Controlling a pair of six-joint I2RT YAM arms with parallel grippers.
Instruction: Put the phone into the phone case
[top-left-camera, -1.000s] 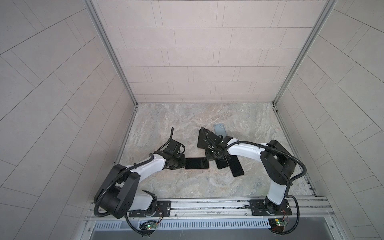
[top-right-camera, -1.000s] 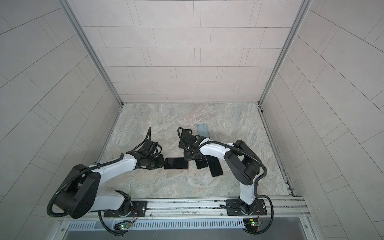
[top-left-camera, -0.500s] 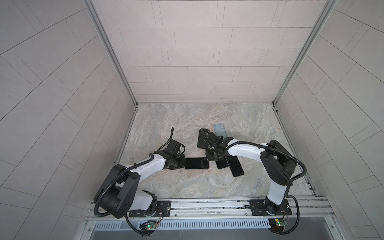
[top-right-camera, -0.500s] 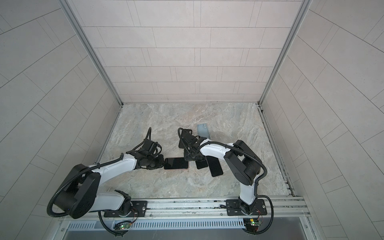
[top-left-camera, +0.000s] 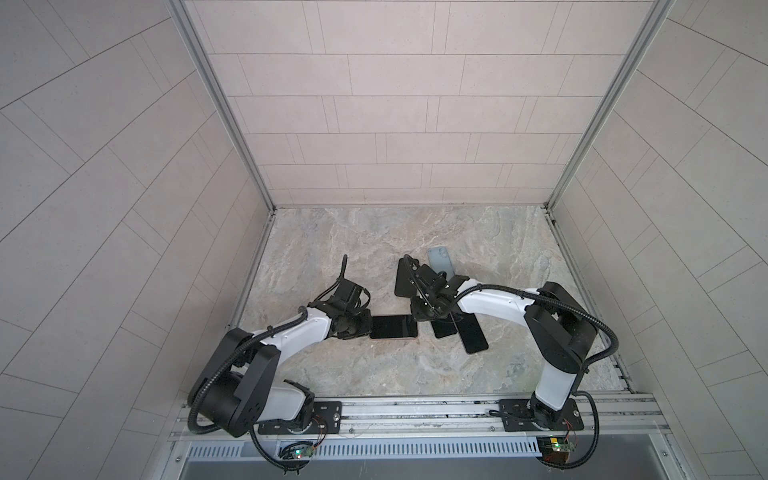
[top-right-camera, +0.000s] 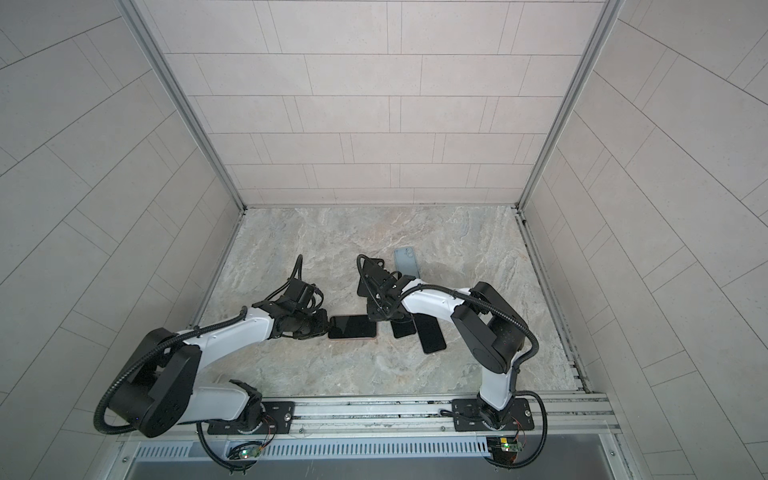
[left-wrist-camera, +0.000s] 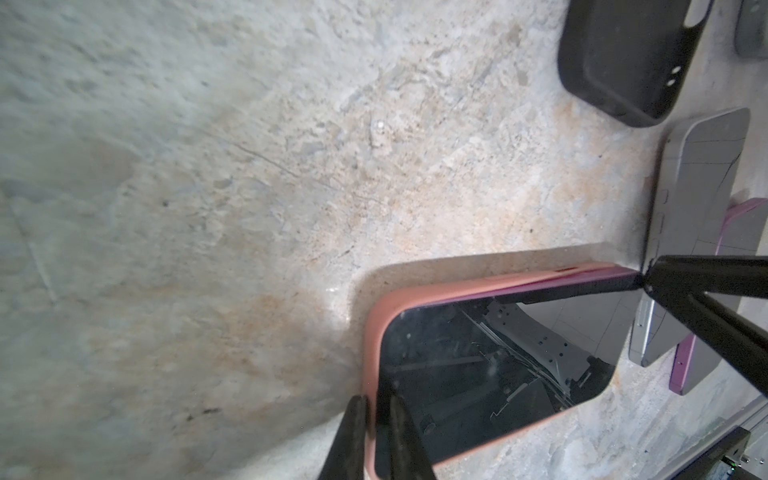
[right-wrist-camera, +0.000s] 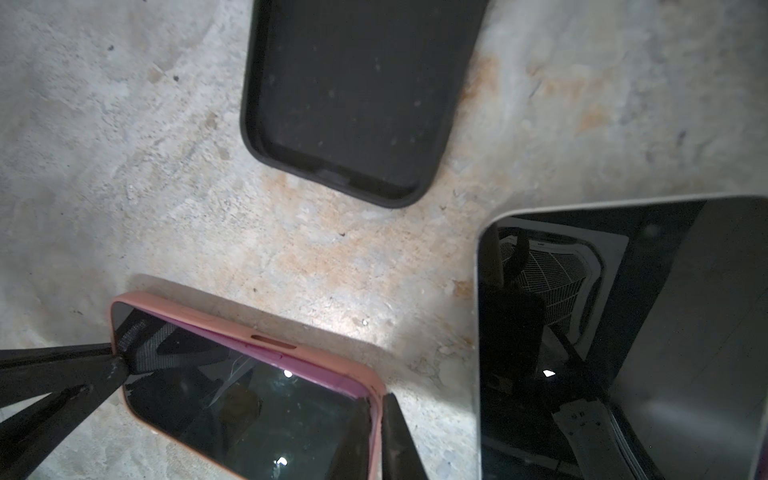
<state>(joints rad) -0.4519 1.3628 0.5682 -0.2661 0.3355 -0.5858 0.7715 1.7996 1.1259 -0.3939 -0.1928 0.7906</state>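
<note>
Left wrist — glossy phone (left-wrist-camera: 478, 374), rounded matte pink case (left-wrist-camera: 369, 345), mottled stone tabletop (left-wrist-camera: 208, 166)

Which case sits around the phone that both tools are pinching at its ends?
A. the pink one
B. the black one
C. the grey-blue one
A: both wrist views show the pink case rimming the dark-screened phone, with the left tool and right tool closed on that rim.
</note>
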